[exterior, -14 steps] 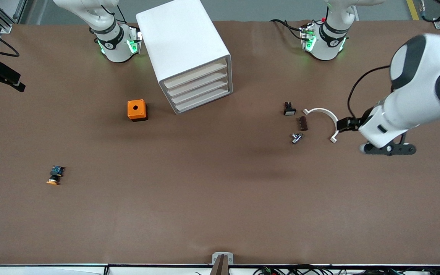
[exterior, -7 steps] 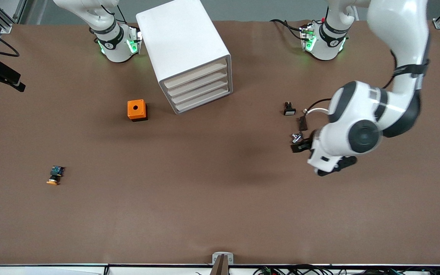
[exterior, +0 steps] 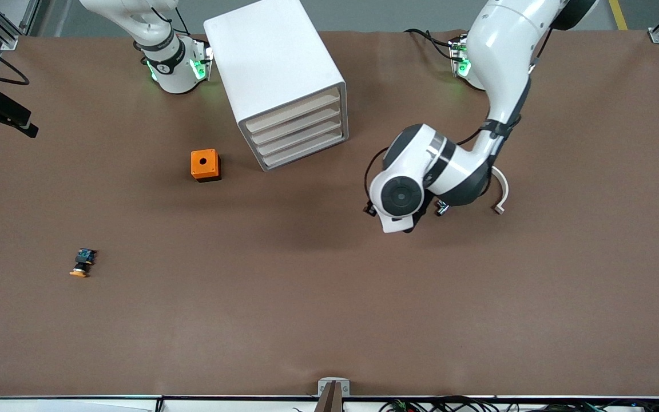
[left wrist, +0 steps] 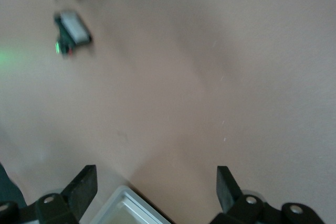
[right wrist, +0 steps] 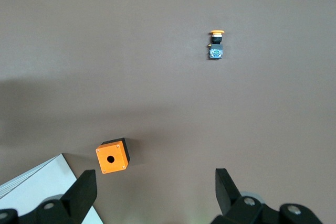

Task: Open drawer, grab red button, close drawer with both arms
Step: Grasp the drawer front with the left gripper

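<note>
Left gripper (left wrist: 152, 192), jaws apart, is swinging in toward drawer unit (exterior: 284, 86); right gripper (right wrist: 152, 192) is waiting, jaws apart.

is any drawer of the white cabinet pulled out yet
No, all four drawers of the white cabinet sit flush with its front in the front view.

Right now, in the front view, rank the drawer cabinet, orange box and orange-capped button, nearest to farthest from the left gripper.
1. Drawer cabinet, between the arms' bases.
2. Orange box, beside the cabinet toward the right arm's end.
3. Orange-capped button, nearest the camera, right arm's end.
</note>
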`<state>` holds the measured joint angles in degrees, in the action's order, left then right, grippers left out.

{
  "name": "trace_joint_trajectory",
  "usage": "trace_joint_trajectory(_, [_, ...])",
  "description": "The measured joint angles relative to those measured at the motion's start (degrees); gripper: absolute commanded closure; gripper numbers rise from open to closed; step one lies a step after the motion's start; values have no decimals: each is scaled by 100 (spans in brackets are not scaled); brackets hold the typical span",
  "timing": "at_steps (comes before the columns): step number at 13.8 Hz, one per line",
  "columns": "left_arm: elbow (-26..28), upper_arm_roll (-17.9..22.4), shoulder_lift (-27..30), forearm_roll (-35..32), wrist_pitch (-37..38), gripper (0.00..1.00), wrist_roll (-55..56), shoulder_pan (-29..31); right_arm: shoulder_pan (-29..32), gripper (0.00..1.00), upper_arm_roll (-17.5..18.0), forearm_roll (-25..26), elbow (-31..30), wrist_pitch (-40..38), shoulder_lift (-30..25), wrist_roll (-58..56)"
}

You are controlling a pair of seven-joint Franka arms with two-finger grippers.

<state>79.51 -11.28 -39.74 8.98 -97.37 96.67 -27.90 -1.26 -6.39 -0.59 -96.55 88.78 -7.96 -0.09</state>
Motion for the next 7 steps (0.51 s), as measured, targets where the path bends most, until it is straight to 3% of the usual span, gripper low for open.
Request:
trace_joint_trajectory(6, [-3,10,-246,1504,-59,2,2166,-240,0,0,0,0,0,-1,0,0])
trace_joint_trajectory(7, [0,11,-283,1855,-57,6,2458,-241,0,0,0,0,0,-3,0,0])
